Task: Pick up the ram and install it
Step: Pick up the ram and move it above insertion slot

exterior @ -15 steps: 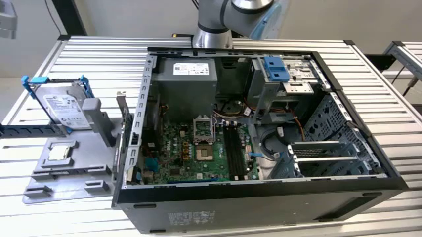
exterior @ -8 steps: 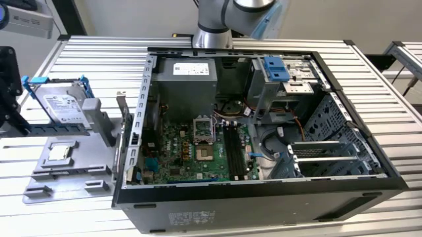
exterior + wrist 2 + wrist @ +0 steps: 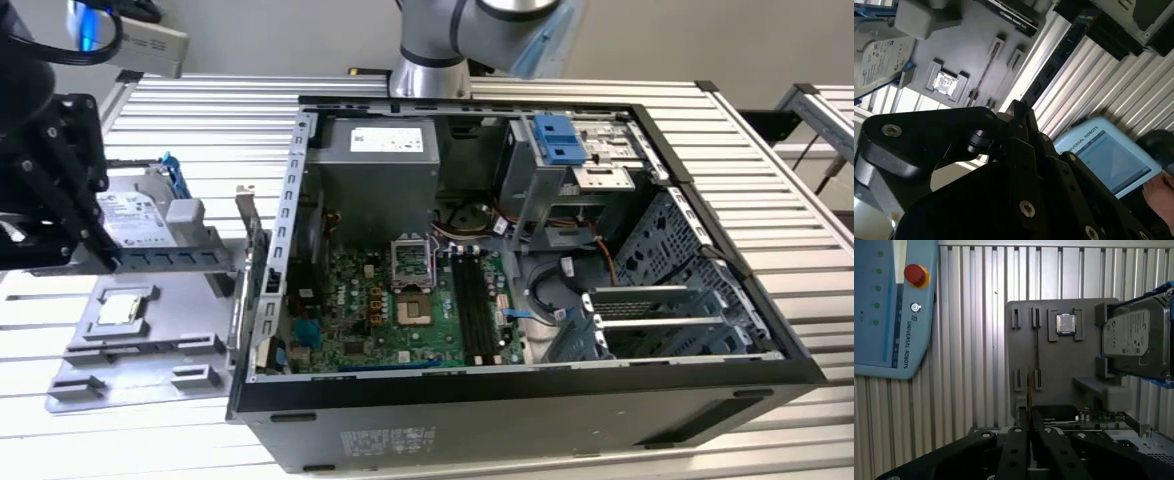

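My gripper (image 3: 54, 190) hangs above the grey parts tray (image 3: 134, 360) at the exterior view's left. In the first wrist view its fingers (image 3: 1019, 440) stand close together, shut on the ram (image 3: 1029, 385), a thin stick seen edge-on that rises from between them. A second thin dark stick (image 3: 1036, 347) lies in its holders on the tray (image 3: 1054, 370); the second wrist view shows it too (image 3: 985, 70). The open computer case (image 3: 747, 330) lies to the exterior view's right of the tray, with its motherboard memory slots (image 3: 470, 300) exposed.
The tray also carries a silver hard drive (image 3: 1134, 340) in a blue bracket and a small square processor (image 3: 1065, 323). A teach pendant (image 3: 889, 310) lies on the slatted table beside the tray. A person's hand (image 3: 1159, 192) rests near the pendant (image 3: 1109, 155).
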{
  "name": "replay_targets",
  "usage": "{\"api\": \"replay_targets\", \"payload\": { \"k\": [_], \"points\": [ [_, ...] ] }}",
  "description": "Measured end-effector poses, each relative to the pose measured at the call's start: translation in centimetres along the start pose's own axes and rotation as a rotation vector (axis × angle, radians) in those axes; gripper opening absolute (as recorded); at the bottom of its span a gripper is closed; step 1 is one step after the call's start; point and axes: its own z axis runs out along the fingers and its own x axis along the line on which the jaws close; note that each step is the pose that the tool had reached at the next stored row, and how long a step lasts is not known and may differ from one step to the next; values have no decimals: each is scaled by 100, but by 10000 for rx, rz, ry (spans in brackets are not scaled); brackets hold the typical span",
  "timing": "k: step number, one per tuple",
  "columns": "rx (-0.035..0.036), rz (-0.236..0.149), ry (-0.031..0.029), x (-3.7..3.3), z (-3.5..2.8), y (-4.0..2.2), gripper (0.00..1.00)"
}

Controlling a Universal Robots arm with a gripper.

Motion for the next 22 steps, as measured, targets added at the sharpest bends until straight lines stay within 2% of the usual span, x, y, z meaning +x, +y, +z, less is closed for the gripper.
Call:
{"api": "replay_targets", "payload": {
  "k": [22],
  "points": [
    [-1, 1, 1, -36, -15, -1000, 0]
  ]
}}
